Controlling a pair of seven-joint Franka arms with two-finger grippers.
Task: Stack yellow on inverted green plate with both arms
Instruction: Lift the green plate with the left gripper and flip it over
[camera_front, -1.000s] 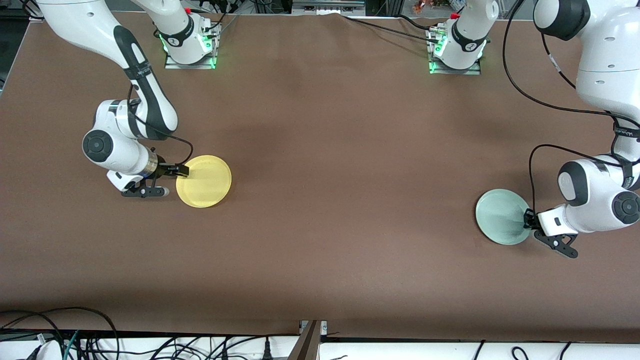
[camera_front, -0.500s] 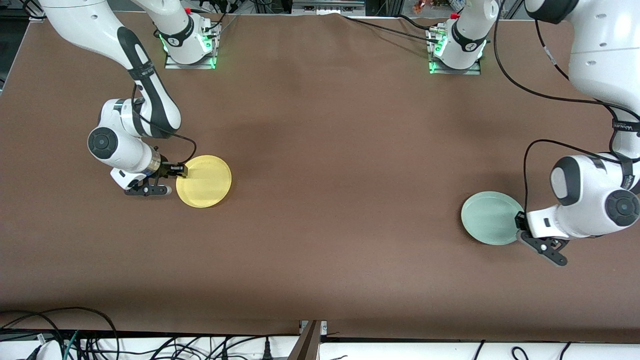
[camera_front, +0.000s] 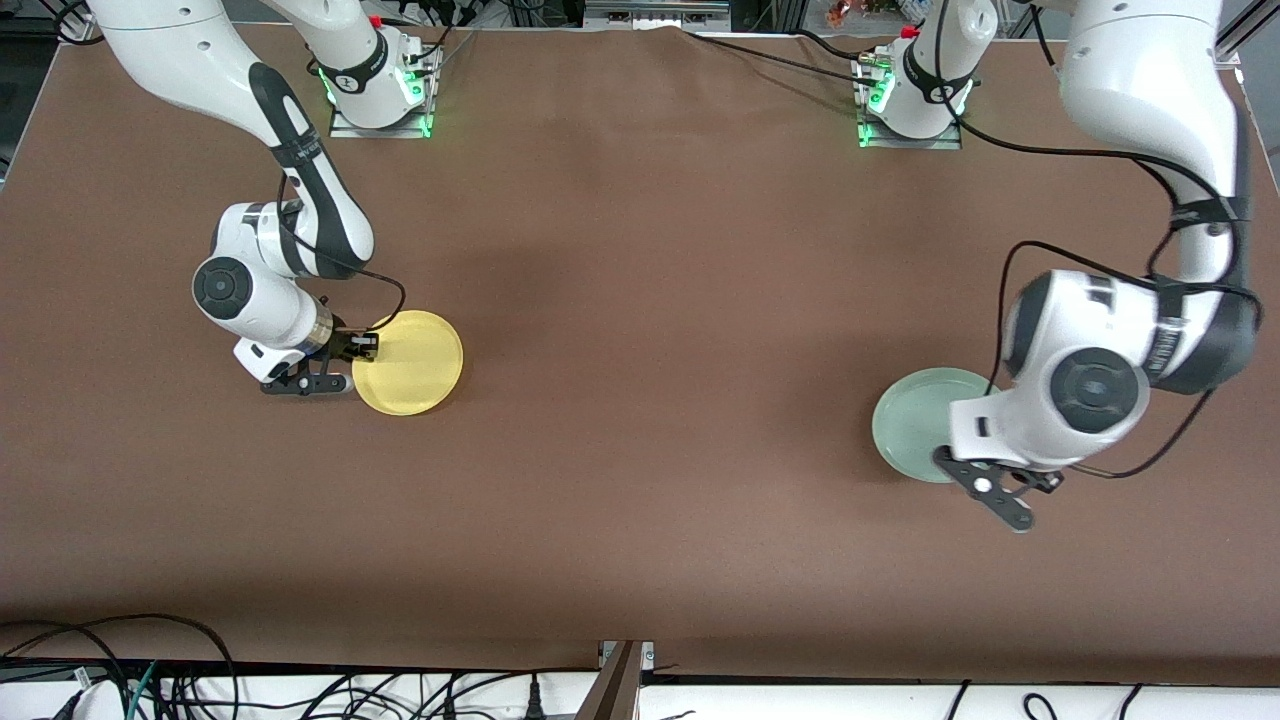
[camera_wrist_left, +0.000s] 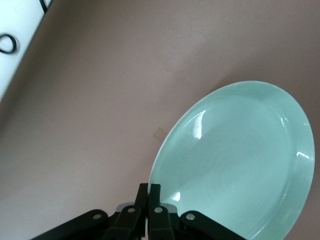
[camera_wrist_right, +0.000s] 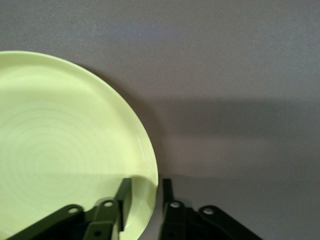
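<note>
So, both arms are on a plate, one at each end of the table.

Left gripper has its fingers pinched tight on the rim of the green plate, which is right side up and held tilted off the brown table at the left arm's end. Right gripper sits at the rim of the yellow plate with one finger inside and one outside, a gap showing, so not clamped; that plate lies flat at the right arm's end.
</note>
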